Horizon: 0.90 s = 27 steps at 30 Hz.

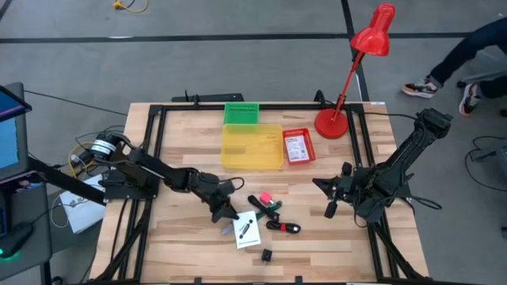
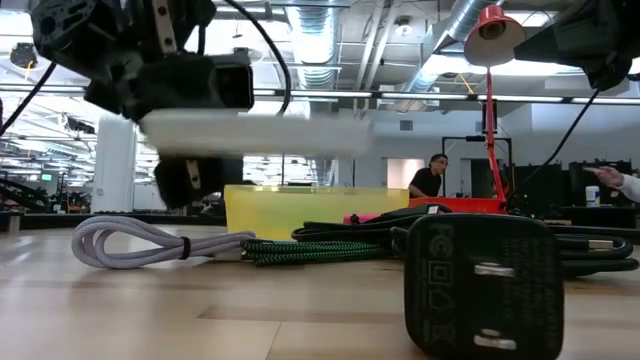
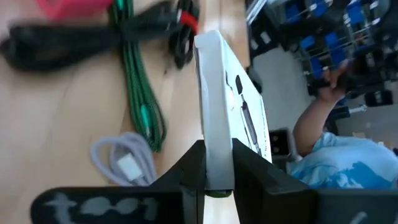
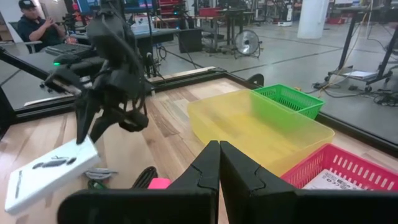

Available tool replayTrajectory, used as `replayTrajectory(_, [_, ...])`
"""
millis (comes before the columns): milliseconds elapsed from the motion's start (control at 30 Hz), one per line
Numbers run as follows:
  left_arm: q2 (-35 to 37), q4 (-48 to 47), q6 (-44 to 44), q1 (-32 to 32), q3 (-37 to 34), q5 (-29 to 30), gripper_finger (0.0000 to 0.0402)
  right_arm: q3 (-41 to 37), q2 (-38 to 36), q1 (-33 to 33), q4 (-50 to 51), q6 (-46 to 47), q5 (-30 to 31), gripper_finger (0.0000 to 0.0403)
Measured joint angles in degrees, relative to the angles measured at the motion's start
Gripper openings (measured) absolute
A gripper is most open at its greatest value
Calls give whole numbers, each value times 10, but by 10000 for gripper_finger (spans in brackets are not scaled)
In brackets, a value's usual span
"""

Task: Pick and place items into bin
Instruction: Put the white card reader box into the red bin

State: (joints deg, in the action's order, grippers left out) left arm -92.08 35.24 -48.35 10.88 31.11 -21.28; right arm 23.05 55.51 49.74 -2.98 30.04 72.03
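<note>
We logged the left gripper [image 3: 217, 177] clamped on the edge of the white carded package [image 3: 230, 112], lifted above the cables, best kept level toward the yellow bin [image 1: 252, 146] ahead; right gripper [image 4: 219, 163] closed, idle.

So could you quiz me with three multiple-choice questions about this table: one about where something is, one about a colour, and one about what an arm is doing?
1. Where is the green mesh basket?
A. Behind the yellow translucent plastic bin, at the table's far edge
B. Under the right arm
C. Beside the black plug

2. What colour is the desk lamp?
A. Blue
B. Red
C. White

3. What is the left gripper doing?
A. Hanging open
B. Pinching the flat white carded package
C. Holding a cable

Answers: 1 A, the high view shows it against the bin's far side. 2 B, base and shade are red. 3 B, the left wrist view shows both fingers clamped on the card's edge.
</note>
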Motion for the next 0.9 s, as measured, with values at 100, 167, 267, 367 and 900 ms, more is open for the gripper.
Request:
replayTrajectory(100, [21, -2, 8, -13, 2, 0, 36, 0, 0, 0, 0, 0, 0, 0])
replayTrajectory(167, [34, -9, 19, -20, 9, 0, 36, 0, 0, 0, 0, 0, 0, 0])
replayTrajectory(267, [48, -43, 49, -30, 31, 0, 36, 0, 0, 0, 0, 5, 0, 0])
replayTrajectory(367, [51, -93, 85, -35, 66, 0, 36, 0, 0, 0, 0, 30, -2, 0])
replayTrajectory(900, [51, -334, 258, -36, 210, 9, 36, 0, 114, -61, -51, 131, -12, 0])
